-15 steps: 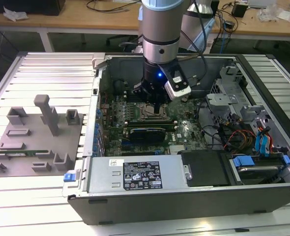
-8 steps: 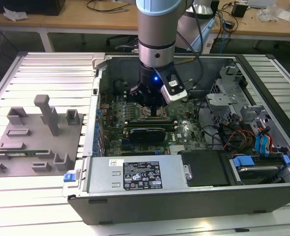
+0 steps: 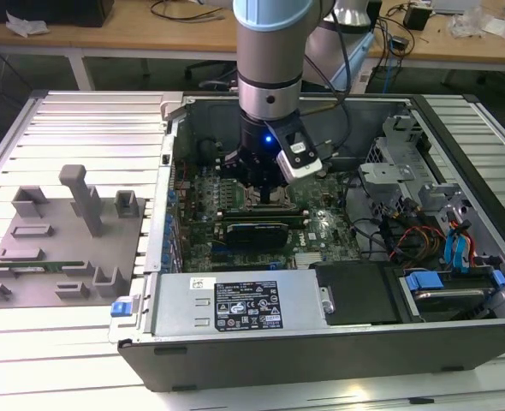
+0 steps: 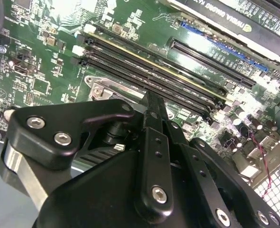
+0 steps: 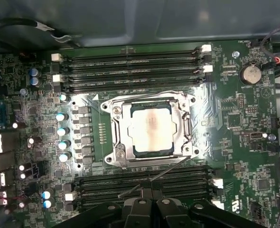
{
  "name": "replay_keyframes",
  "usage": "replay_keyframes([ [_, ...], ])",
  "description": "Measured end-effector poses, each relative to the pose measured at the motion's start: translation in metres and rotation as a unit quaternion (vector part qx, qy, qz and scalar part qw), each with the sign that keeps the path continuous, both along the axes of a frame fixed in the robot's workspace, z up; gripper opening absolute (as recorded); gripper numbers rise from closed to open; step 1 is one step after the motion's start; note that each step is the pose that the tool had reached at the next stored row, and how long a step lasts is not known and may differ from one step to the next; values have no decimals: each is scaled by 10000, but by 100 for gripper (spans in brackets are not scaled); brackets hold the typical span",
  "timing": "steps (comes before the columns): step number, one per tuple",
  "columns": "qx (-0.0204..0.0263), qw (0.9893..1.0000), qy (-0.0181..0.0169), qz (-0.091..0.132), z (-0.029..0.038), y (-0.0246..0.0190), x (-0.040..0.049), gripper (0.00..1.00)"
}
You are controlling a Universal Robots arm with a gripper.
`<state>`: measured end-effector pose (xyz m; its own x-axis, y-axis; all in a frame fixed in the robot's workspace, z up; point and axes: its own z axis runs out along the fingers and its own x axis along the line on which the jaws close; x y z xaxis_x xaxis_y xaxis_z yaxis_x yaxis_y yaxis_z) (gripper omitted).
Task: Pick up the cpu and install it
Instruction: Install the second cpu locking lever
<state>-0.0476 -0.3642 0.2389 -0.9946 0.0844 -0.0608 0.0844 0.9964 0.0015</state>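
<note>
CPU (image 5: 151,130) is lying flat in the motherboard socket (image 5: 112,134); gripper (image 3: 265,190) is hovering above, fingers closed. Light, rigid, fragile: edges only.

In the first wrist view the cpu (image 5: 151,129) is a small flat square chip with a pale, silvery metal top that looks dull and faintly smeared toward its middle. It lies flat and level, face up, seated squarely inside the metal-framed socket (image 5: 152,130) on the green motherboard (image 5: 235,123). A thin dark rim of the socket's opening shows around all four of its sides. Its edges run parallel to the frame, and nothing rests on top of it.
</note>
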Motion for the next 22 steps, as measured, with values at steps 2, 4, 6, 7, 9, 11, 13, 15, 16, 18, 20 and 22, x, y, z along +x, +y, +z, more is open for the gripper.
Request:
replay_keyframes([
  [2,20,10000,-1,0,-13,0,-34,11],
  [4,109,9999,-1,19,-56,0,-51,11],
  [6,140,9999,-1,37,-75,0,-61,11],
  [7,159,9999,-1,48,-87,0,-66,11],
  [9,171,9998,0,109,-110,0,-71,11],
  [11,171,9996,1,205,-124,0,-76,11],
  [13,171,9996,1,236,-130,-1,-98,11],
  [15,171,9995,0,253,-131,-3,-127,11],
  [16,171,9995,-1,264,-134,-5,-147,11],
  [18,172,9995,-1,275,-148,-11,-165,11],
  [20,199,9994,-2,276,-164,-26,-171,11],
  [22,236,9993,-3,275,-170,-60,-174,11],
])
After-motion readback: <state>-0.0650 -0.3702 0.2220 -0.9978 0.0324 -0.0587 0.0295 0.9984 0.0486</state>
